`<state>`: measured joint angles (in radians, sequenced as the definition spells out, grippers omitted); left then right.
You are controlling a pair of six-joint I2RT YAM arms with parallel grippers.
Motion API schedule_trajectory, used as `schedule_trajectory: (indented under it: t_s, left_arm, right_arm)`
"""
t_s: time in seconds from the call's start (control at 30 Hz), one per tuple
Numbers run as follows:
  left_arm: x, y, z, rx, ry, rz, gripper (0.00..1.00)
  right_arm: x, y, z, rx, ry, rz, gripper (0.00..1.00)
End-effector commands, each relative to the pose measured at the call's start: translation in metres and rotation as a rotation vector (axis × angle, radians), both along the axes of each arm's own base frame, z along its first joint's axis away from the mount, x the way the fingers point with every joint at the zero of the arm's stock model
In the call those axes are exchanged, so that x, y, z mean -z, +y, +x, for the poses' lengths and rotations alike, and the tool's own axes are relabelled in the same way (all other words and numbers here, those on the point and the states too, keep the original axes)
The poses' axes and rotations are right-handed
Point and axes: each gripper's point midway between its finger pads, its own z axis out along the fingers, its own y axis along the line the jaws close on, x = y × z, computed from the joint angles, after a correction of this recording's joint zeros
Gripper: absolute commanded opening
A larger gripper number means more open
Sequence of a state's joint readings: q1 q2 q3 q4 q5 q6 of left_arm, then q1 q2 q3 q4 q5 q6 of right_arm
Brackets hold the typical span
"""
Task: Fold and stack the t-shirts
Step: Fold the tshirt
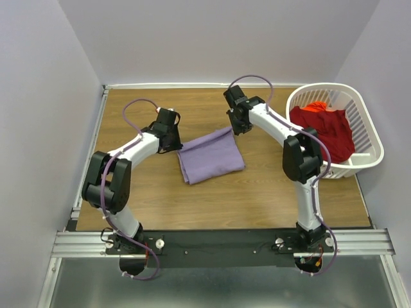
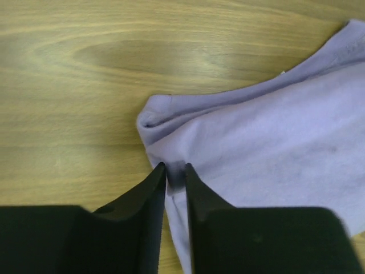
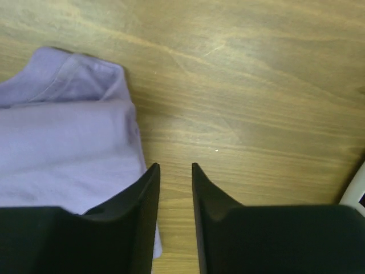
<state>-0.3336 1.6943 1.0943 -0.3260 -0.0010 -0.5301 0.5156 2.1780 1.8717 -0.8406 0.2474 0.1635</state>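
Well, starting at the left, my left arm reaches across the worktop (image 1: 160, 199) with its elbow raised, and the left pincer (image 1: 174, 146) hangs at the far-left corner of the lavender t-shirt (image 1: 210, 156). Through the left wrist camera I see the left pincer (image 2: 175, 171) with its fingers a narrow slot apart, their tips right over the rolled edge of the lavender t-shirt (image 2: 274, 148). I cannot tell whether the tips touch the cloth. Bare wood of the worktop (image 2: 85, 85) shows at the left and top of that view.

The lavender t-shirt lies folded into a rough rectangle near the middle of the worktop, turned a little askew, with its far-right corner pointing toward the right arm. Its layers are stacked, and a fold runs along the left side.

Further right, the right pincer (image 1: 239, 130) hovers just beside that far-right corner. In the right wrist view the right pincer (image 3: 175, 168) stands apart, with nothing but wood of the worktop (image 3: 256, 85) between its fingers. The lavender t-shirt (image 3: 68, 142) sits just to the left of the left finger, collar end at the top of the picture.

At the far right, a white slatted basket (image 1: 372, 138) rests on the worktop's far-right corner. The red t-shirt (image 1: 324, 128) lies crumpled inside it, well apart from the lavender one.
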Motion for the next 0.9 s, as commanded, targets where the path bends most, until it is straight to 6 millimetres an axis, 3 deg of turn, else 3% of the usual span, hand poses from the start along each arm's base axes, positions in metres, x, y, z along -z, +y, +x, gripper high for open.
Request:
schedule_trajectory:
  t_s: [0.0,0.03,0.13,0.17,0.2,0.27,0.37,0.5,0.53,0.7,0.73,0.87]
  left_arm:
    - [-0.02,0.022,-0.002,-0.083,-0.06,0.034,0.32]
    - [-0.03,0.023,-0.004,-0.096,-0.084,0.021,0.44]
    - [-0.053,0.025,-0.009,-0.116,-0.148,-0.012,0.64]
    - [-0.052,0.026,-0.014,-0.128,-0.148,-0.021,0.64]
    - [-0.056,0.025,-0.017,-0.125,-0.159,-0.035,0.64]
    - [-0.065,0.021,-0.024,-0.111,-0.188,-0.068,0.6]
    - [-0.075,-0.005,-0.034,-0.028,-0.231,-0.135,0.51]
    - [-0.055,-0.028,-0.04,0.032,-0.22,-0.197,0.45]
    - [-0.039,-0.029,-0.038,0.026,-0.185,-0.185,0.43]
    - [-0.019,-0.024,0.009,-0.037,-0.168,-0.176,0.39]
    - [-0.002,-0.021,0.016,-0.057,-0.134,-0.161,0.39]
    - [0.01,-0.014,0.046,-0.112,-0.115,-0.185,0.38]
  right_arm:
    - [-0.041,-0.007,0.019,0.011,-0.138,0.034,0.4]
    - [-0.058,-0.006,0.019,0.01,-0.181,0.061,0.41]
    - [-0.078,0.005,0.013,-0.037,-0.215,0.148,0.44]
    - [-0.075,0.009,0.01,-0.056,-0.215,0.174,0.44]
    - [-0.085,0.019,0.003,-0.094,-0.218,0.239,0.44]
    - [-0.078,0.028,-0.005,-0.133,-0.202,0.298,0.44]
    - [-0.07,0.048,-0.015,-0.184,-0.162,0.404,0.4]
    - [-0.044,0.065,-0.019,-0.212,-0.11,0.484,0.35]
    - [-0.034,0.069,-0.017,-0.214,-0.095,0.491,0.34]
    - [-0.015,0.084,0.009,-0.224,-0.116,0.529,0.34]
    - [-0.01,0.082,0.015,-0.214,-0.118,0.533,0.34]
    - [0.01,0.082,0.038,-0.188,-0.123,0.568,0.34]
